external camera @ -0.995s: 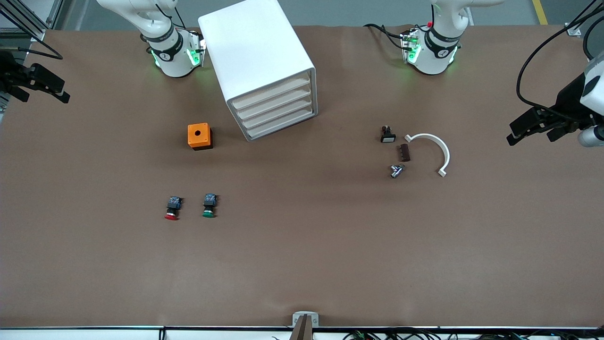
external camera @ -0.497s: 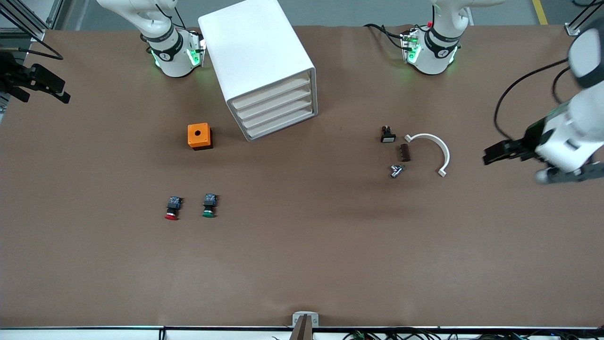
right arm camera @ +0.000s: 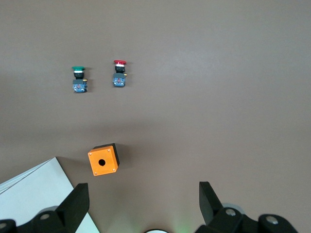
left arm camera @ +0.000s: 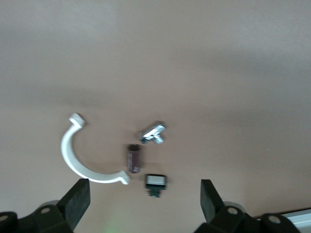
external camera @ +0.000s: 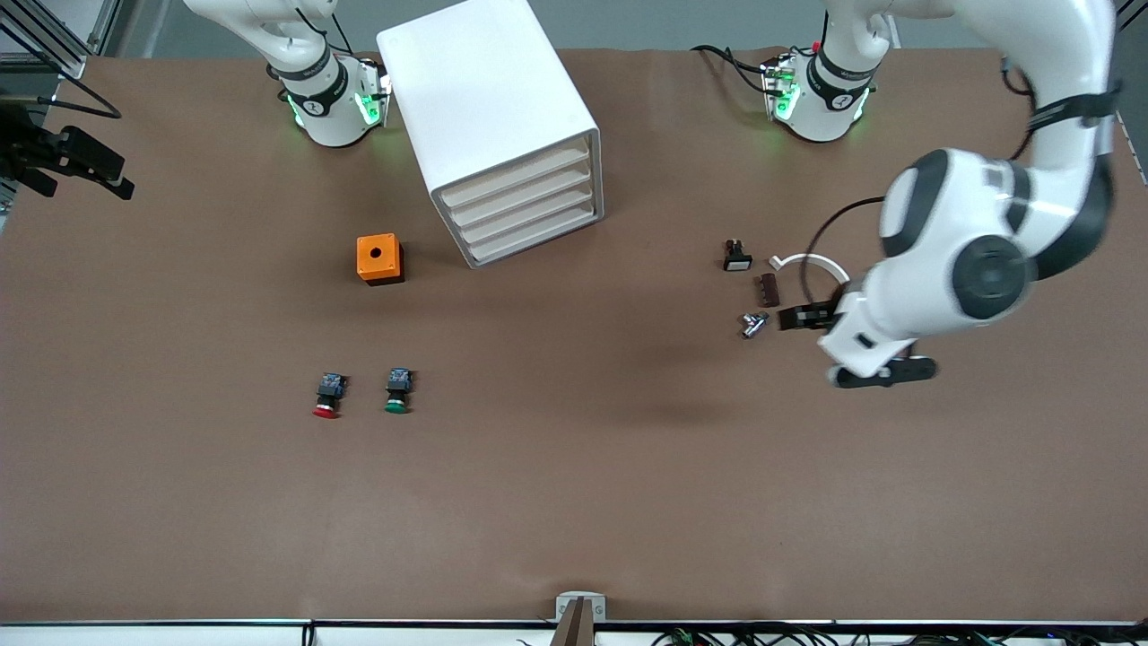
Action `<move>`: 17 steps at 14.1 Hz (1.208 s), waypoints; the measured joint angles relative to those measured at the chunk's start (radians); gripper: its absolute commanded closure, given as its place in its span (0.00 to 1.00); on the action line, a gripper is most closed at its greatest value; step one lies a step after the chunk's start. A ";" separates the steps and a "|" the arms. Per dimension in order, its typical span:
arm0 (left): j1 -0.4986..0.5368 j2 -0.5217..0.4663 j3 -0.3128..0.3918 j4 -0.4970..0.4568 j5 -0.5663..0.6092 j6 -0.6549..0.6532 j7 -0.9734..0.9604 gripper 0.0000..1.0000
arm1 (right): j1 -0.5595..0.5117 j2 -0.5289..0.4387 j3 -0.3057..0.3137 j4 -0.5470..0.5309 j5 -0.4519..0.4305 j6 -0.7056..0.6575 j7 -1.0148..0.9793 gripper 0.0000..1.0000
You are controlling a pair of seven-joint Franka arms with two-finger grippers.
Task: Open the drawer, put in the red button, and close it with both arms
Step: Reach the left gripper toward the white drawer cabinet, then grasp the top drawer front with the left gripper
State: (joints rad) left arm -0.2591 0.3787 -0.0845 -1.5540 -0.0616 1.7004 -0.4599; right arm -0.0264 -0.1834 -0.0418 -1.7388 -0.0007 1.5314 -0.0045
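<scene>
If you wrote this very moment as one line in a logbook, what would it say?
drawer: shut | red button: on table beside green button | left gripper: open, over small parts | right gripper: open, waiting at table end

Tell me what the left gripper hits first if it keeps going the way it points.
Likely the small metal part: the open left gripper points at it in the front view, just short of it. Its height over the table is unclear, so it may pass above.
</scene>
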 measured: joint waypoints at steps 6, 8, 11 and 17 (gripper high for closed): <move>-0.145 0.154 -0.003 0.145 -0.250 -0.023 -0.499 0.00 | 0.000 0.004 0.000 0.003 -0.002 0.001 0.000 0.00; -0.176 0.220 -0.003 0.191 -0.385 -0.023 -0.705 0.00 | 0.000 0.004 0.000 0.003 -0.002 0.001 0.000 0.00; -0.206 0.305 -0.005 0.248 -0.544 -0.025 -0.956 0.00 | 0.000 0.011 0.000 0.004 -0.002 0.002 0.000 0.00; -0.224 0.424 -0.008 0.262 -0.744 -0.134 -1.409 0.00 | 0.000 0.028 0.001 0.038 -0.002 0.020 0.000 0.00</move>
State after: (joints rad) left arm -0.4836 0.8026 -0.0924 -1.2919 -0.8054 1.5664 -1.8690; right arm -0.0263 -0.1552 -0.0409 -1.7010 -0.0029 1.5516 -0.0045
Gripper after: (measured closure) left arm 0.000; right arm 0.000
